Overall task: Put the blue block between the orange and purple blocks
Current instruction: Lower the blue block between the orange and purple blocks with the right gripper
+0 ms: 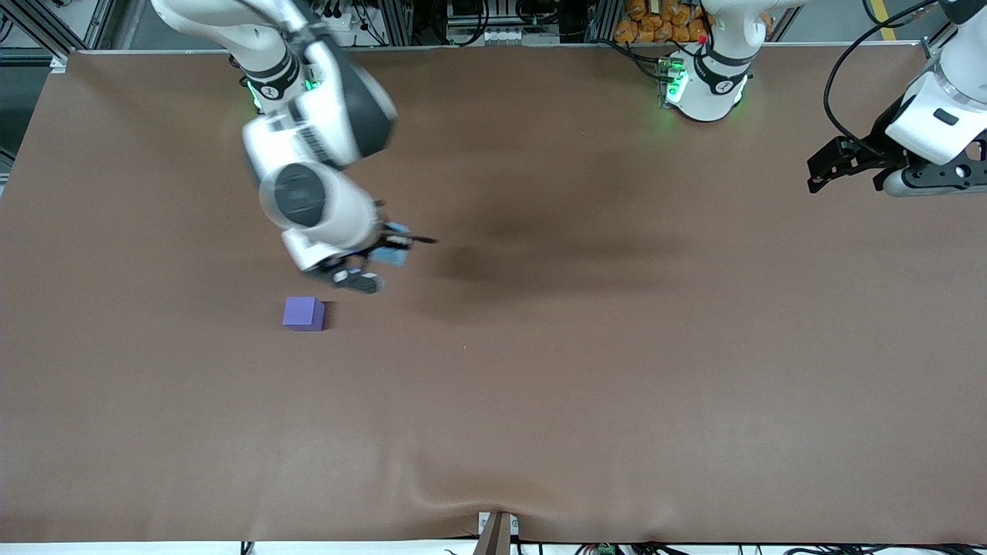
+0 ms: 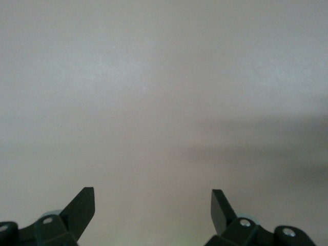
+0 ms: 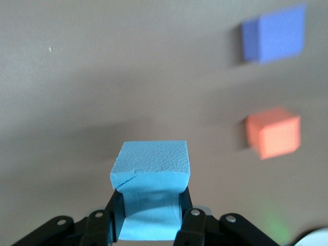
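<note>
Right pincer (image 1: 383,248) shut on the blue block (image 3: 151,177), over the worktop (image 1: 540,385) toward the right arm's end. Sides dented where the fingers (image 3: 190,220) press: judged soft foam, light, best held at mid-height on two flat faces. Purple block (image 1: 304,314) lying on the worktop near that pincer, orange block (image 3: 273,132) near it. Left pincer (image 2: 152,205) wide open, empty, waiting at the left arm's edge.

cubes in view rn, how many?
3. Blue block held in the right gripper; purple block on the table; orange block beside it, shown only in the right wrist view.
</note>
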`<state>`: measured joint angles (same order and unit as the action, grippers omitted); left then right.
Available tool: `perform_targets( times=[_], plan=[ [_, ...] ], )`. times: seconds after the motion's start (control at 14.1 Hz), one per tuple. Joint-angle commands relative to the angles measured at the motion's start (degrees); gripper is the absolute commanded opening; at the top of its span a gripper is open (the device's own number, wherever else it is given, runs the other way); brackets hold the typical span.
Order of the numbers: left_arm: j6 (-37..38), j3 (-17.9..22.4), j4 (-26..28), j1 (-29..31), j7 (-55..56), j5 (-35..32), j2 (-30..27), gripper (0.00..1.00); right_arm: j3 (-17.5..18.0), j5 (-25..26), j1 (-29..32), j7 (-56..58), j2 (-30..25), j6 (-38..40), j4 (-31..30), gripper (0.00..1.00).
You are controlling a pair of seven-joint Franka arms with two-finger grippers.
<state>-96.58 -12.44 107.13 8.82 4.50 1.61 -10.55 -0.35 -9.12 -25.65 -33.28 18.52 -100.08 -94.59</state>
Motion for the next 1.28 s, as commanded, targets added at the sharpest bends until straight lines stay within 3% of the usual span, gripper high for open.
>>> perform_targets(
  times=[0.0,0.21,0.36,0.5,1.21],
  plan=[
    [3.1,-0.3,-1.8,-1.9,0.7,0.9,0.9,1.0,1.2,0.7,8.9,17.8,-5.1,1.3,-5.7,0.0],
    [4.4,0.3,-1.8,-4.6,1.6,0.8,0.5,1.0,1.3,3.2,13.8,24.6,-5.0,-6.2,-13.6,0.0],
    [5.3,2.4,-3.1,-7.0,3.7,0.5,0.5,1.0,1.4,3.5,13.3,25.1,-5.0,-16.1,-20.9,0.0],
    [5.9,2.5,-4.1,-7.2,3.9,0.5,0.6,1.0,1.3,3.8,13.7,27.8,-4.6,-22.0,-24.2,0.0],
    [6.0,1.9,-6.8,-7.2,4.4,0.5,2.3,1.0,1.3,4.2,15.9,28.7,-2.4,-26.3,-26.9,0.0]
  ],
)
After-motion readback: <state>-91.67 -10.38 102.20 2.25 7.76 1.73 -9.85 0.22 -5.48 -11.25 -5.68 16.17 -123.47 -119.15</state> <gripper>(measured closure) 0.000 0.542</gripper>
